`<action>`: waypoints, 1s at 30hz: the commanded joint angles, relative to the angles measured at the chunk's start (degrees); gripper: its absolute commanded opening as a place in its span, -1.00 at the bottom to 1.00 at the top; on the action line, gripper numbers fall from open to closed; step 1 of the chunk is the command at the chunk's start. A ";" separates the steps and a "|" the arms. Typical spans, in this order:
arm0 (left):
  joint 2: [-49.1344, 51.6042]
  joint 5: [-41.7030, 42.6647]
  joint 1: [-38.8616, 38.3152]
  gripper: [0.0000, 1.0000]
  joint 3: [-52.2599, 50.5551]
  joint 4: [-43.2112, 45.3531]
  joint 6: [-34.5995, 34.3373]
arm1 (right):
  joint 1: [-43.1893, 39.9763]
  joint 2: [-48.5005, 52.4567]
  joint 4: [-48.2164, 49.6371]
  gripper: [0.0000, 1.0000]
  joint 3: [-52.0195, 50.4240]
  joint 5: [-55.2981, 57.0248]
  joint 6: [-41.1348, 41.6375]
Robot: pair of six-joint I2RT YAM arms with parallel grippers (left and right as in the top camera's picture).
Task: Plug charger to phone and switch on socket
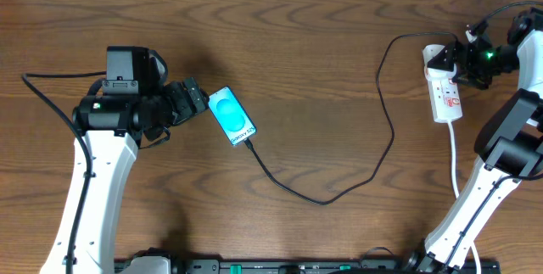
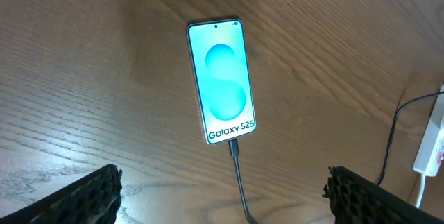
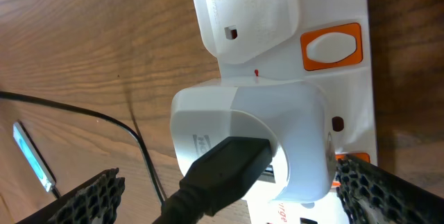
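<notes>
Charger point(image 2: 238, 165) sits in the phone point(image 2: 222, 82); left hand point(image 1: 190, 101) and right hand point(image 1: 473, 58) both gape, empty. Press one right fingertip point(image 3: 378, 191) squarely on the socket's point(image 3: 350, 96) orange switch point(image 3: 345, 156) beside the adapter point(image 3: 277, 123).

This looks like a robotics lab bench, not a home or an office. Two white-and-black robot arms, the left arm point(image 1: 93, 172) and the right arm point(image 1: 471, 206), stand at the near edge of a plain wood-grain surface point(image 1: 322, 45). A dark rail point(image 1: 280, 267) with green parts runs along that edge between their bases. Loose black wiring point(image 1: 51, 77) trails from the left arm across the wood. Only a few things are laid out: a phone point(image 1: 232, 115) whose lit screen reads "Galaxy S25", its charger point(image 1: 339, 193), and a white socket point(image 1: 447, 96) strip with orange switches point(image 3: 331, 47). A pale band along the far edge may be a wall.
</notes>
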 commanded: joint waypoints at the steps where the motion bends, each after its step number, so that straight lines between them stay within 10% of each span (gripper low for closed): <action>1: 0.22 -0.61 0.22 0.89 0.50 -0.17 0.13 | 0.44 -0.70 0.02 0.94 -1.07 -2.32 0.74; 30: 0.22 -0.59 0.22 0.89 0.50 -0.17 0.11 | 0.46 -0.68 -1.16 0.92 -2.14 -4.92 2.45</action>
